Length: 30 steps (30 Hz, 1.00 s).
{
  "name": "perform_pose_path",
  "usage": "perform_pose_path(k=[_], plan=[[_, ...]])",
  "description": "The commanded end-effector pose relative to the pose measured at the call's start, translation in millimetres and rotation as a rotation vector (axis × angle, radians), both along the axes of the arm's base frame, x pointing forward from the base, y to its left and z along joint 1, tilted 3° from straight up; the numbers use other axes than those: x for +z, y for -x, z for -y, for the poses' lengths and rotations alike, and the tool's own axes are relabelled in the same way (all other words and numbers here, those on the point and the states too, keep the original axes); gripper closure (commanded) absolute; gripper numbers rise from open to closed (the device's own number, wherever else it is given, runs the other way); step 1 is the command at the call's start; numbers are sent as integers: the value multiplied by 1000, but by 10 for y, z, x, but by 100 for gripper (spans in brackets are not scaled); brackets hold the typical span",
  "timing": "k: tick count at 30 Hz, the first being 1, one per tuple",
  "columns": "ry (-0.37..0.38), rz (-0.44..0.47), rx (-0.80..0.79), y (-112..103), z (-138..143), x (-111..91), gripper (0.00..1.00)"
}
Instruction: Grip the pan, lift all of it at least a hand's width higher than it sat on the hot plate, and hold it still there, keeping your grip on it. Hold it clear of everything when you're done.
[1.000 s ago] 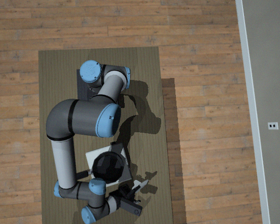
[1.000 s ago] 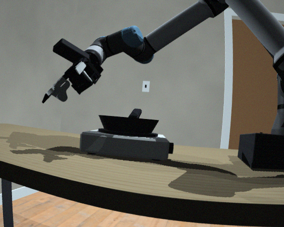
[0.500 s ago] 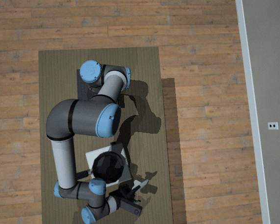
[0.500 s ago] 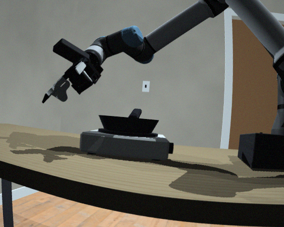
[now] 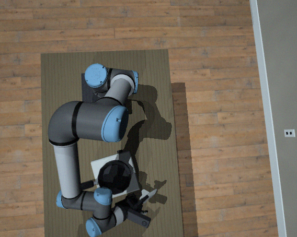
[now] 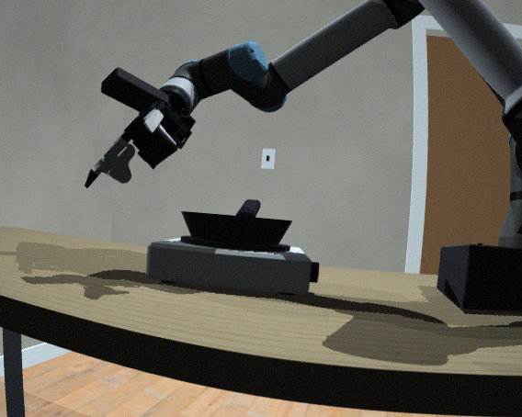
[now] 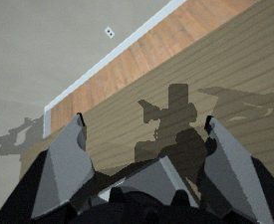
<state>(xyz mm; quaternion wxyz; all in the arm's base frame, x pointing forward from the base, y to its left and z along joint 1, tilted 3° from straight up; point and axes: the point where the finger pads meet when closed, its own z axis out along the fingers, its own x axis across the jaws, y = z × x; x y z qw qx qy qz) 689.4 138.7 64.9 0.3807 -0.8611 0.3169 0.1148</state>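
Observation:
A black pan sits on the grey hot plate; its handle sticks out toward the arm's lower link. From the side the pan rests on the hot plate, the handle showing behind its rim. My gripper is open and empty, held well above the table and off to the left of the pan, pointing down and away. From above the gripper is beyond the hot plate's near corner. The wrist view shows both fingers spread wide with only table, floor and wall ahead; the pan is not in it.
The arm's base block stands on the table at the right. The forearm runs alongside the hot plate on its left. The table edge lies just beyond the gripper.

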Motion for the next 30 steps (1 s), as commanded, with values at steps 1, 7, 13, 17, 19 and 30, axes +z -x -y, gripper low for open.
perform_pose_path(k=[1, 7, 13, 17, 19, 30], plan=[[32, -28, -20, 88, 37, 59, 0], [106, -91, -69, 300, 129, 165, 0], [212, -171, -152, 614, 281, 310, 0], [254, -200, -188, 742, 347, 365, 0], [300, -229, -230, 881, 422, 422, 0], [583, -364, -559, 1820, 984, 779, 0]])
